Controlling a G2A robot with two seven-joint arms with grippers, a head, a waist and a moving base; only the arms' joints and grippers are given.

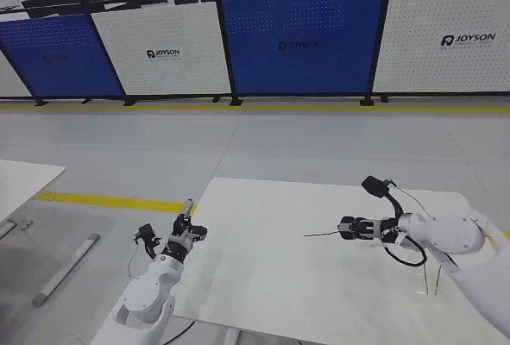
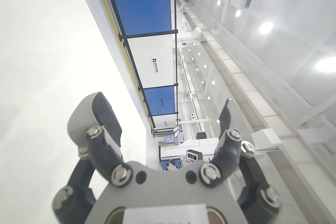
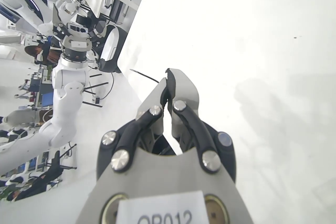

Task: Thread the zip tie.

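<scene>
- Right gripper (image 3: 166, 83) is clenched, its two fingers pinched together on the zip tie (image 3: 144, 75), a thin black strip.
- One end of the strip is hidden between the pads. The other end sticks out past the fingertips as a straight, free length that points across toward the other arm.
- From the top view the strip hangs in the air above the white table (image 1: 272, 285), over its right half. It is held by the jaws alone, not lying in any tray or box.
- I cannot tell which end is gripped, the head or the tail, since the fingers cover it.
- Left gripper (image 2: 164, 101) is released: its fingers stand wide apart with nothing between them. It sits by the table's left edge, tilted up and away from the tabletop, well apart from the strip.
- Progress, as I judge it: the pick-up is done, but the threading itself is not yet begun, because the strip is straight with no loop formed.
- Left to do, by my reading: bring the two grippers together, have the empty one take the free end, bend the strip round, and feed the tail through the head.
</scene>
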